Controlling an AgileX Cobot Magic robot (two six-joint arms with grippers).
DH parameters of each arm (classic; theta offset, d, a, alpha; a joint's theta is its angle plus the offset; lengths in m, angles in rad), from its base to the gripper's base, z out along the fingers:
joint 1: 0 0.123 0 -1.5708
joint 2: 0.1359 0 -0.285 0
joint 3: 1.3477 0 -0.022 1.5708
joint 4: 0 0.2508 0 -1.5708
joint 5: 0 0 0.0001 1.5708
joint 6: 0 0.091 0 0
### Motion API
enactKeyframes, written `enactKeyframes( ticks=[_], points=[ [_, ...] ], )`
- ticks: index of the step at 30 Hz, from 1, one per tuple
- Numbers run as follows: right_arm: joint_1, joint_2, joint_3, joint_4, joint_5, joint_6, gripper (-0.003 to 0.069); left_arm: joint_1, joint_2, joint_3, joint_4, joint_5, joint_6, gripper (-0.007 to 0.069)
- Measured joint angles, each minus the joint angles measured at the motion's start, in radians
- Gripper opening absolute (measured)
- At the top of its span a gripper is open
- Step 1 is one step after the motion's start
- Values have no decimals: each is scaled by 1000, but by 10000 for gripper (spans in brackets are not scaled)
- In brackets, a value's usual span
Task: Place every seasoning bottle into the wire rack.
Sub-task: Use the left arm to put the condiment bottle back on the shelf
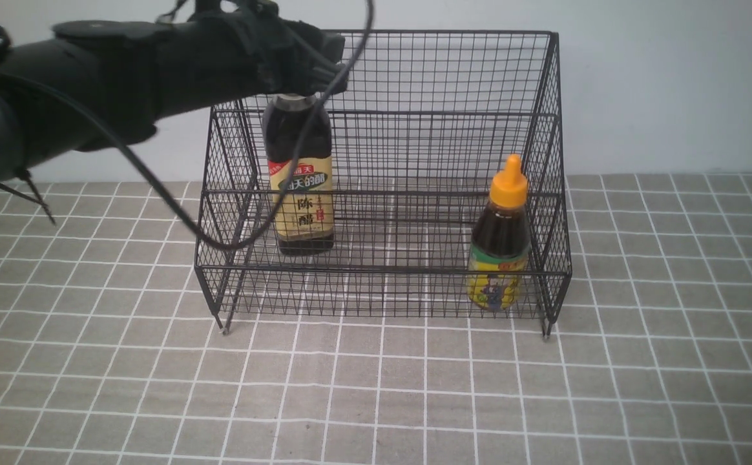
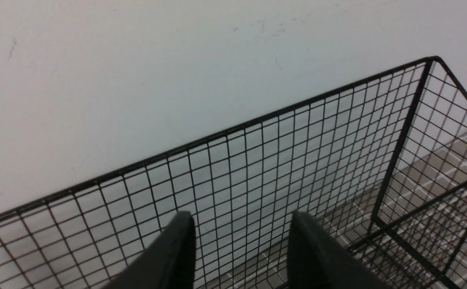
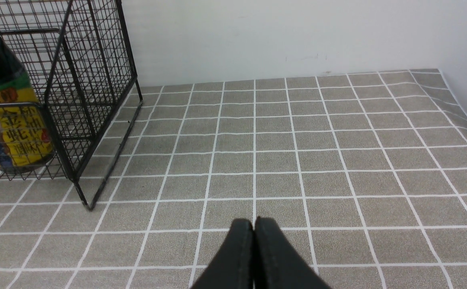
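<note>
Wire rack [image 1: 440, 31] — black metal mesh, matt. Tall bottle [image 1: 301, 187] and squat bottle [image 1: 500, 252] glossy; orange cap [image 1: 509, 184] smooth plastic. Tabletop [image 1: 673, 323] — grainy, matt.

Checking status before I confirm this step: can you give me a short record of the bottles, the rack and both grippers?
tall bottle: upright inside the wire rack, left side, apparently on the back tier
squat bottle: upright in the front tier, right end
left gripper: over the tall bottle's top; jaws closed on it, gripping the bottle
right gripper: shut, empty, above the tablecloth to the rack's right
bottles outside rack: none seen
</note>
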Motion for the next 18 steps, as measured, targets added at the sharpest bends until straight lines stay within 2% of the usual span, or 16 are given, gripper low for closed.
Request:
enactKeyframes(
  ticks=[5, 18],
  points=[
    [0, 0, 0, 0, 0, 0, -12, 59, 1, 0, 22, 149, 0, 274],
    [0, 0, 0, 0, 0, 1, -12, 74, 6, 0, 25, 196, 31, 273]
  ],
)
